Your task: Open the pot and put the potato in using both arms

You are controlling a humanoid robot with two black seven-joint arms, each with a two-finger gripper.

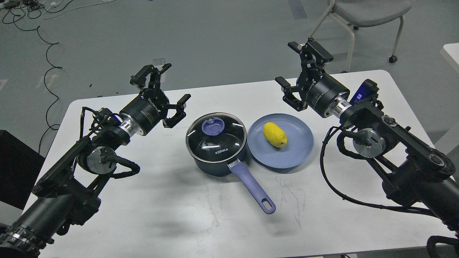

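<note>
The dark navy pot [218, 163] stands mid-table, covered by a glass lid [216, 139] with a purple knob [213, 126]. Its long purple handle [252, 186] points toward the front right. The yellow potato [274, 134] lies on a shallow blue plate [297, 154] just right of the pot. My left gripper [163, 91] hovers open to the left of the pot, fingers spread, holding nothing. My right gripper [299, 70] hangs open above and behind the plate, also holding nothing.
The white table [200, 218] reaches to its rounded far corners. A grey chair [369, 14] stands on the floor beyond the far right corner. Black cables [46, 53] trail over the floor at the far left. A dark box [16, 168] sits by the table's left edge.
</note>
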